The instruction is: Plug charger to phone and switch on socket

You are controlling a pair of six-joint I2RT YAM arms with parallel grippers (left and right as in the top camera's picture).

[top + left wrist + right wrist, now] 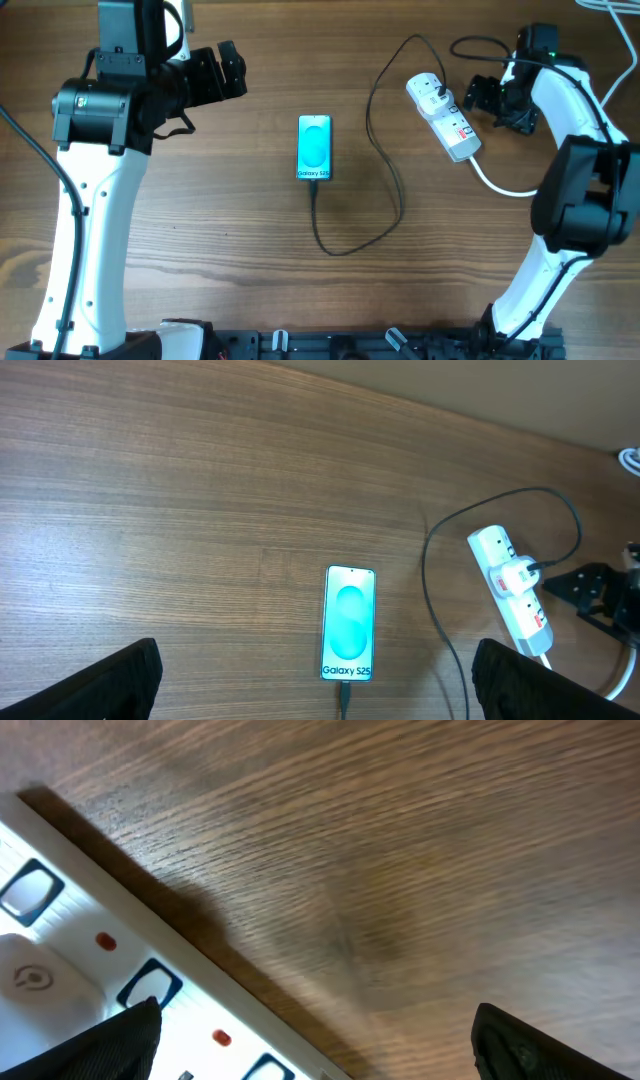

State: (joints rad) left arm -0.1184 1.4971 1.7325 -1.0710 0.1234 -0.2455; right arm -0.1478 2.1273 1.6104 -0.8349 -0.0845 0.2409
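One charger point(399, 200) loop between phone point(314, 147) and socket point(444, 116); white cord point(497, 186) alongside

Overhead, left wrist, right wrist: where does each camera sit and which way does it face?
Overhead: above the wooden table, straight down; both arms, left gripper, right gripper show.
Left wrist: high, tilted down at the cyan-screened smartphone and white oblong power strip; own dark fingertips in bottom corners.
Right wrist: close over the strip's red-marked switches; own fingertips likewise.
Shared: all show the strip; overhead and left wrist also smartphone and thin black cable.
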